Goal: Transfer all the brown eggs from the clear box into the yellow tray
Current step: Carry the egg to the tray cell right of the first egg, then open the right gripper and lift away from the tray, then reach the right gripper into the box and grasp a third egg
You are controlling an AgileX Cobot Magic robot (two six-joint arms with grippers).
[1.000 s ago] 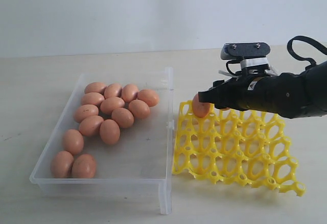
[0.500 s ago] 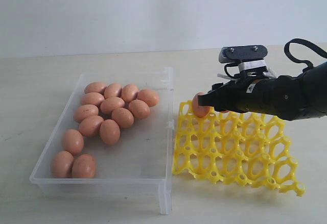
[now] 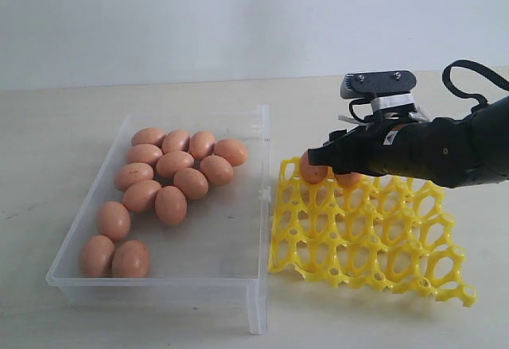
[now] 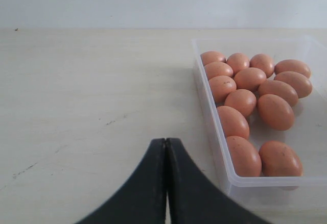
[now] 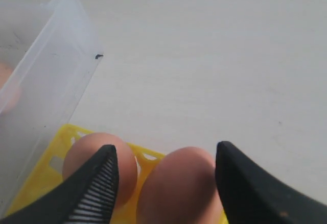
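While the left gripper point(image 4: 166, 183) hangs pinched shut on nothing beside the clear shallow plastic box point(image 3: 256, 206), which holds fourteen smooth brown oval eggs point(image 3: 171, 204) toward the left edge of the tabletop point(image 3: 48, 126), two more sit in far-row cups of the bright yellow lattice egg tray point(image 3: 374, 261) on the right half. Right gripper point(image 5: 166, 150) jaws are spread around the second egg point(image 3: 347, 179), which looks let go. Risk: one finger point(image 5: 97, 183) is close against the corner egg point(image 3: 312, 170), so a sloppy pull-out could knock it or shift the light tray. Pale scuffed matte top, plain white wall point(image 3: 238, 15) behind.
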